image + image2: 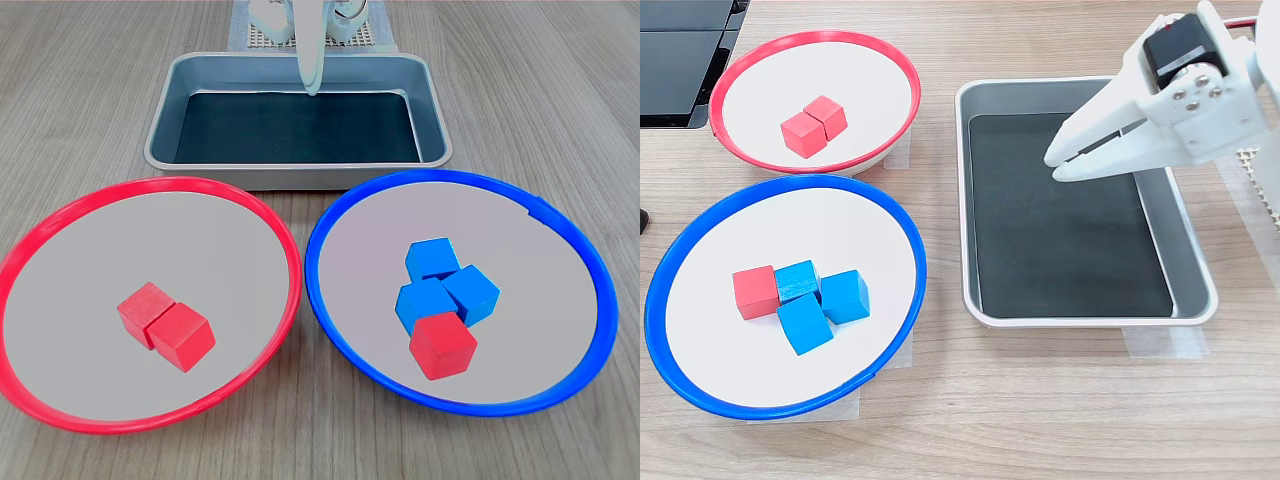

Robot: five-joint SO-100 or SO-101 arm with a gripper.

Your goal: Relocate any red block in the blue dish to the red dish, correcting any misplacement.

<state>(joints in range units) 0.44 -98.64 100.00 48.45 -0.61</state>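
Note:
One red block lies in the blue dish, touching a cluster of three blue cubes. The red dish holds two other red cubes side by side. My white gripper hangs over the metal tray, well away from both dishes. Its fingertips meet with nothing between them.
A rectangular metal tray with a dark bottom sits behind the dishes in the first exterior view, and at the second exterior view's right. A dark flat device lies at the second exterior view's top left. Wood tabletop surrounds everything.

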